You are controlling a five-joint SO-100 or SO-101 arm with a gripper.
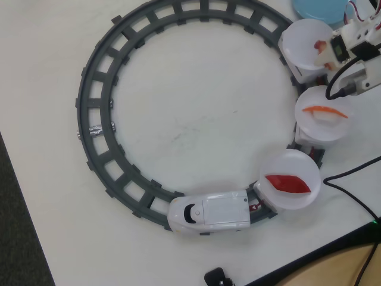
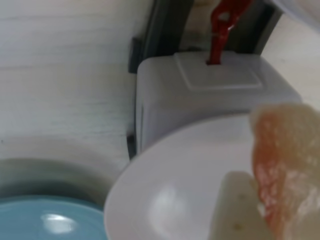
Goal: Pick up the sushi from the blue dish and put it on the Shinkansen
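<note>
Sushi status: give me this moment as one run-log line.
sushi: in end effector | position: over rear white plate of Shinkansen | blue dish: empty | release: not yet

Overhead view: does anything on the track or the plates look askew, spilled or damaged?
Nothing stands out. The Shinkansen sits on the grey ring track, and the red piece and orange-and-white piece lie within their white plates. The gripper holds the sushi over the last plate.
</note>
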